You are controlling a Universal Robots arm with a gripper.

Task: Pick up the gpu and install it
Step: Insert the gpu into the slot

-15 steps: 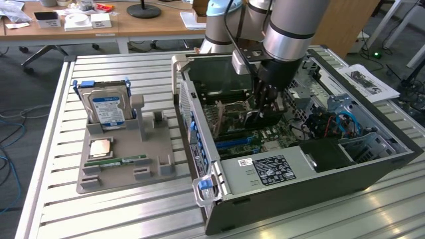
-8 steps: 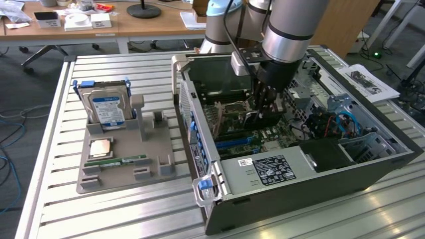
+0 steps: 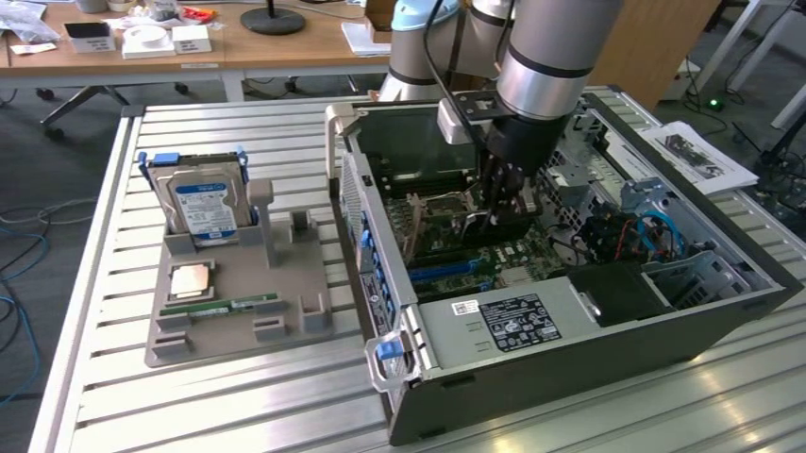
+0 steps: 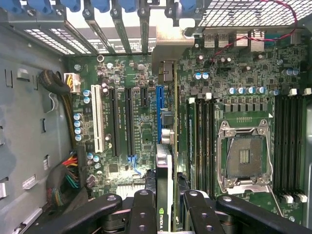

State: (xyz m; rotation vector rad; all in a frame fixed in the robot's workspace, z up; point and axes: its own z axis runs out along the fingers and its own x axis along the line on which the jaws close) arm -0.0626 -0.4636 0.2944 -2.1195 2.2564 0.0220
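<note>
The gpu (image 4: 163,170) is a thin dark card seen edge-on, with a green logo near the grip and its metal bracket toward the case's rear slot openings. My gripper (image 4: 165,207) is shut on it, black fingers (image 4: 144,209) pressing on both faces. The card hangs over the motherboard, lined up along the blue expansion slot (image 4: 159,105); whether it is seated I cannot tell. In the exterior view my gripper (image 3: 497,212) reaches down into the open computer case (image 3: 567,330) with the gpu (image 3: 473,226) below it.
A grey holder (image 3: 226,330) on the exterior view's left carries a blue-labelled hard drive (image 3: 202,203), a processor chip (image 3: 189,280) and a green memory stick (image 3: 233,307). Inside the case are a processor socket (image 4: 243,156), black expansion slots (image 4: 129,122) and cable bundles (image 4: 63,175).
</note>
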